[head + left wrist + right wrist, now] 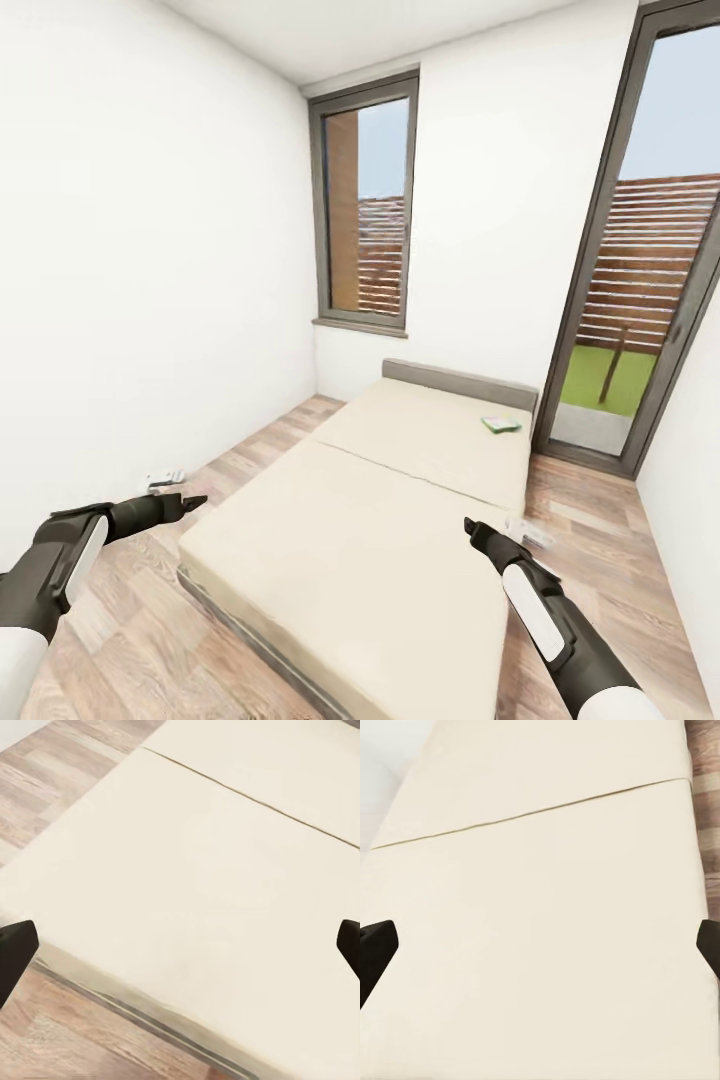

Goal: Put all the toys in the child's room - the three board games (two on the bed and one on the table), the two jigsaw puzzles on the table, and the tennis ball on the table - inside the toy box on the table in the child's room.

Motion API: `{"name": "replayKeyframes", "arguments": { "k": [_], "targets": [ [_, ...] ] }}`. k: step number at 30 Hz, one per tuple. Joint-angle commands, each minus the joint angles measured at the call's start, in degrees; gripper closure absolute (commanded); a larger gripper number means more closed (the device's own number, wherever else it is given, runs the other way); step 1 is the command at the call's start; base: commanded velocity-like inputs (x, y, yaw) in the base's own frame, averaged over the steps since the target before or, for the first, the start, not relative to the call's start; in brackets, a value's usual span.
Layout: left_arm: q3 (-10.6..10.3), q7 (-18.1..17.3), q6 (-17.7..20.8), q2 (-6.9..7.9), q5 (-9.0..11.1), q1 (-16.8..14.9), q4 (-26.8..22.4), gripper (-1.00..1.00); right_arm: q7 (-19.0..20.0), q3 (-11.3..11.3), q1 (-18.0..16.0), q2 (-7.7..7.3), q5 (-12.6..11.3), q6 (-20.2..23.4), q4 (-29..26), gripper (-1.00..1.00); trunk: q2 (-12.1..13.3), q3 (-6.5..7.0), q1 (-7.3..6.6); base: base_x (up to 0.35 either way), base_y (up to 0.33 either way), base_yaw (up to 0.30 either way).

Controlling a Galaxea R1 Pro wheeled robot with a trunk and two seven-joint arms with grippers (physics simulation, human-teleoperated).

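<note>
Clearly we stood short of the bed, both claws spread and empty — left gripper, right gripper. The board game lay near the headboard — reaching from there risked overextending or nudging it away.

No legible text, label, brand, number or sign is present in any view. The board game lying on the bed near the headboard shows green and white surfaces, but it is too small and blurred for any lettering to be read. The small white part of the left arm by the gripper carries no readable marking.
</note>
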Motion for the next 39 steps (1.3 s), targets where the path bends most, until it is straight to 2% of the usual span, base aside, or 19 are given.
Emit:
{"name": "replayKeyframes", "arguments": {
  "k": [1,18,39],
  "targets": [
    [0.1,0.0,0.5,-0.02,0.5,0.0,0.0,-1.00,-0.5,0.2,0.0,-0.08,-0.4,0.1,-0.1,-1.00,0.0,-0.04,0.02,0.000,-0.032,0.283],
    [0.0,0.0,0.5,-0.02,0.5,0.0,0.0,-1.00,-0.5,0.2,0.0,-0.08,-0.4,0.1,-0.1,-1.00,0.0,-0.37,0.02,-0.003,-0.022,0.283],
    [0.0,0.0,0.5,-0.02,0.6,0.0,0.0,-1.00,-0.4,0.2,0.0,-0.16,-0.4,0.1,-0.1,-1.00,0.0,-0.92,0.02,-0.048,-0.148,0.283]
  ]
}}
